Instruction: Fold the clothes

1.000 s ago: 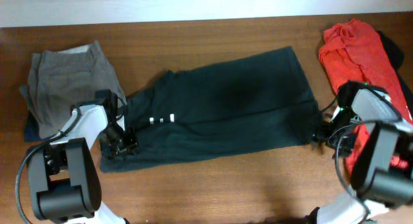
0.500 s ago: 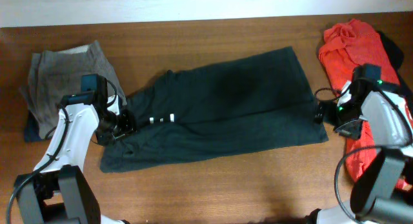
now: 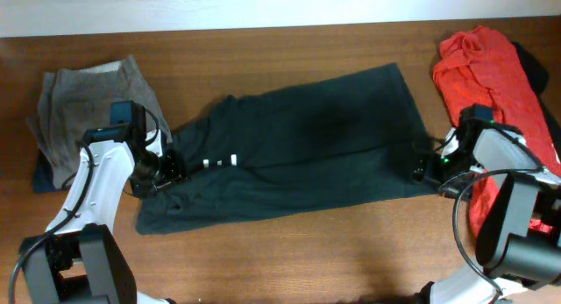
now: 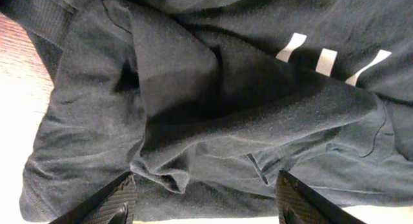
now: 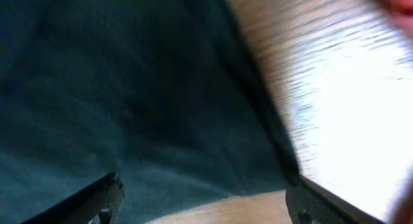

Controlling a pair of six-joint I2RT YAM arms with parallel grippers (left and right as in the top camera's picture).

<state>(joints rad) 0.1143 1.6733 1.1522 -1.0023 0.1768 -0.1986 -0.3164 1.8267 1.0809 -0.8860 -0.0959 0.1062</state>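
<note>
Dark green trousers (image 3: 307, 151) lie spread across the middle of the table, waist end at the left, leg ends at the right. White marks (image 3: 221, 161) show near the waist. My left gripper (image 3: 160, 174) is open over the rumpled waist cloth, which fills the left wrist view (image 4: 213, 101). My right gripper (image 3: 427, 170) is open at the leg end's lower right corner; the right wrist view shows the cloth edge (image 5: 161, 121) between its fingers, blurred.
Folded grey-brown trousers (image 3: 92, 107) lie at the back left on a dark item. A crumpled red garment (image 3: 491, 81) lies at the right edge over something black. Bare wood table (image 3: 307, 251) runs along the front.
My right gripper has moved left and down onto the leg end's corner. My left gripper has risen above the waist in the last second.
</note>
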